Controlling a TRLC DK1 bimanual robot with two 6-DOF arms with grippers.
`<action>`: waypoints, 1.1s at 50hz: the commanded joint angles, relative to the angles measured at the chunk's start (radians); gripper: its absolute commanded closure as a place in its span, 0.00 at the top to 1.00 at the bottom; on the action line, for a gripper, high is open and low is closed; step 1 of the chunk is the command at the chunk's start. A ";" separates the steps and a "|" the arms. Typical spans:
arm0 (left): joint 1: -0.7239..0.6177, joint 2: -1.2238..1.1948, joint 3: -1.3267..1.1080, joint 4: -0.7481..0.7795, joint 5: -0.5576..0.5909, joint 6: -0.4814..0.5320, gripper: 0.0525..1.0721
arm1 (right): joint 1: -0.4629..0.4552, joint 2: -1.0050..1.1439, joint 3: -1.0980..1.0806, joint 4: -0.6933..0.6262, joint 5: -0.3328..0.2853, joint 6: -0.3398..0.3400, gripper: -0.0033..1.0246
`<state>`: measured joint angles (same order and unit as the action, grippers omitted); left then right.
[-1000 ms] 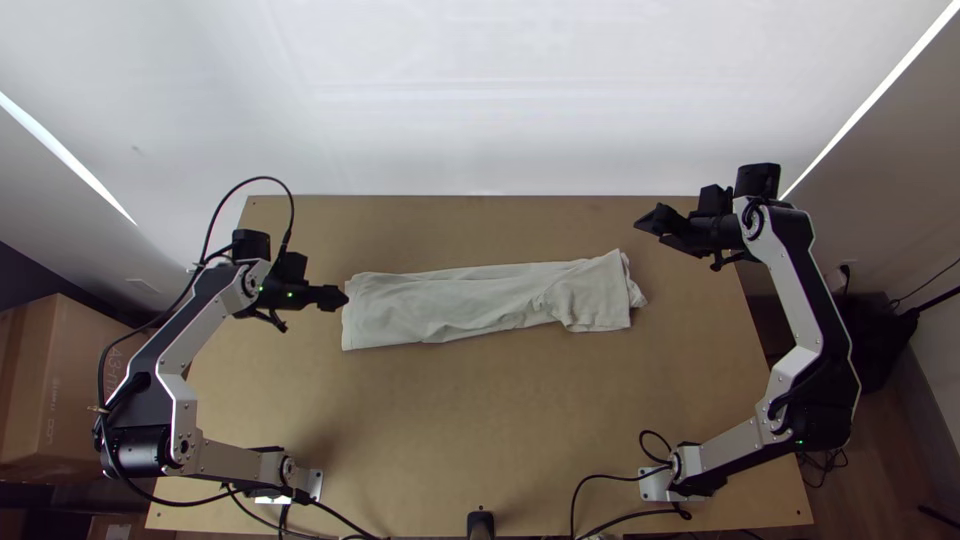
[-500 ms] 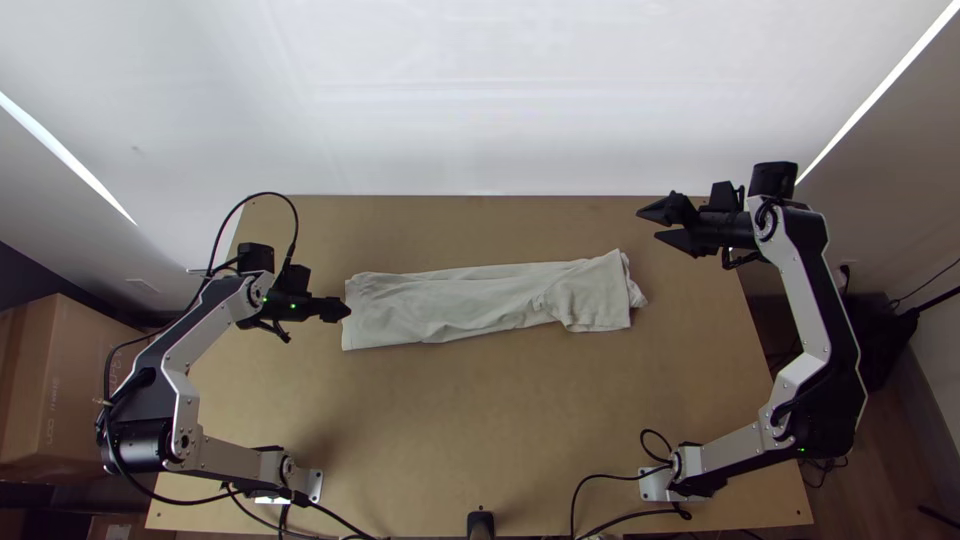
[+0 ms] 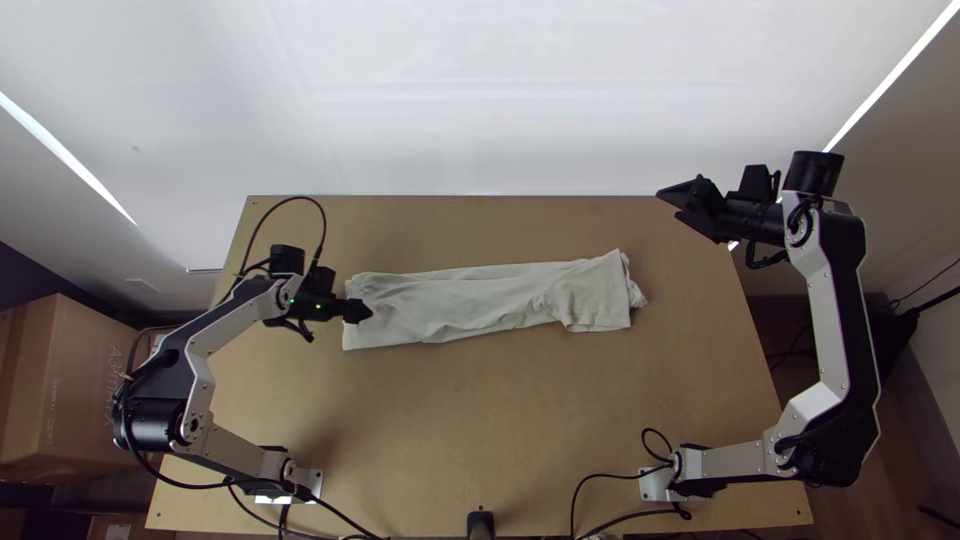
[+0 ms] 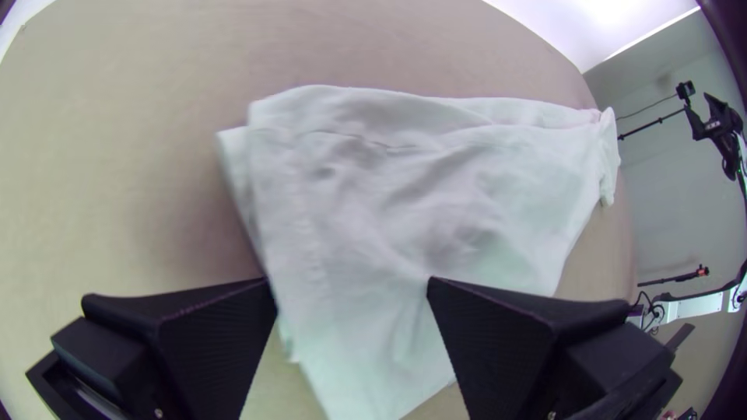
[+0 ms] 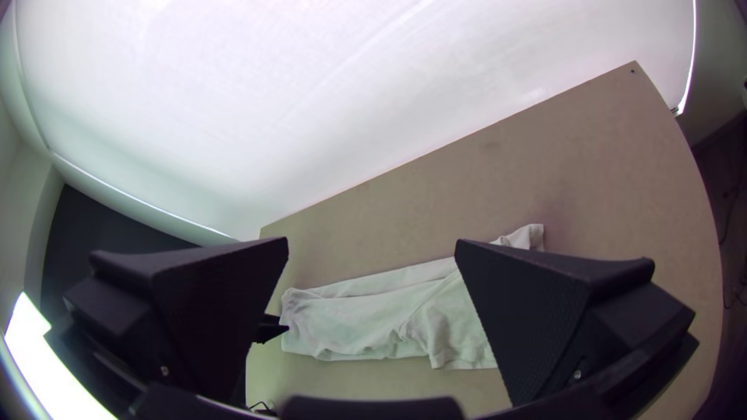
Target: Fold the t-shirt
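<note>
Shirt: pale t-shirt [image 3: 470, 300], folded into a long strip, lying flat across the table [image 3: 480, 430], toward its far side.
Shirt, left end: fairly straight edge; we see stacked layers along it in the left wrist view, edges not quite lined up.
Shirt, right end: wider and more rumpled, a squared flap [image 3: 600, 303] on top, a small bunched bit poking out past it.
Shirt, middle: shallow creases, slight slant, right end a bit farther up the table.
Left gripper [image 3: 364, 311]: over the shirt's left end, fingers [image 4: 204, 342] spread well apart, cloth in view between them; we see nothing gripped. Contact with the cloth: can't tell.
Right gripper [image 3: 667, 204]: up by the table's far right corner, clear of the shirt, fingers [image 5: 545, 311] wide open, nothing held.
Left arm [image 3: 235, 312]: base at the near left, bent out over the table's left side.
Right arm [image 3: 835, 320]: base at the near right, elbow out past the table's right edge.
Backdrop: white sheet-like surface [image 3: 480, 90] behind the far edge.
Left side: cardboard box [image 3: 75, 380] beside the table.
Near edge: black cables [image 3: 590, 482] by the right base.
</note>
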<state>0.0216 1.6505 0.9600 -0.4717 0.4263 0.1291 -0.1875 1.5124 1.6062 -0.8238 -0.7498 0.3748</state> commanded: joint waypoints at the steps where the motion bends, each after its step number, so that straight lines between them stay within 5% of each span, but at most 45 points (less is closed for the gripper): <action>1: -0.049 0.028 -0.027 0.021 0.009 -0.046 0.88 | -0.010 -0.021 0.021 0.000 -0.010 0.027 0.96; 6: -0.086 0.032 -0.018 0.033 0.008 -0.077 0.81 | -0.012 -0.026 0.029 -0.003 -0.010 0.027 0.96; 11: -0.111 0.031 -0.014 0.050 0.008 -0.103 0.61 | -0.012 -0.032 0.034 -0.006 -0.010 0.027 0.96; 20: -0.074 0.014 -0.026 0.110 0.006 -0.134 0.03 | -0.007 -0.041 0.021 -0.006 -0.008 0.027 0.96; 43: 0.380 -0.066 0.039 -0.114 0.045 0.158 0.03 | 0.020 -0.029 -0.005 0.008 -0.003 0.019 0.96; 55: 0.293 -0.230 0.220 -0.286 0.098 0.058 0.03 | 0.046 -0.026 -0.034 0.011 0.012 0.015 0.96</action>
<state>0.3817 1.5154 1.0813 -0.7273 0.5011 0.2344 -0.1543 1.4921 1.6024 -0.8219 -0.7433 0.3744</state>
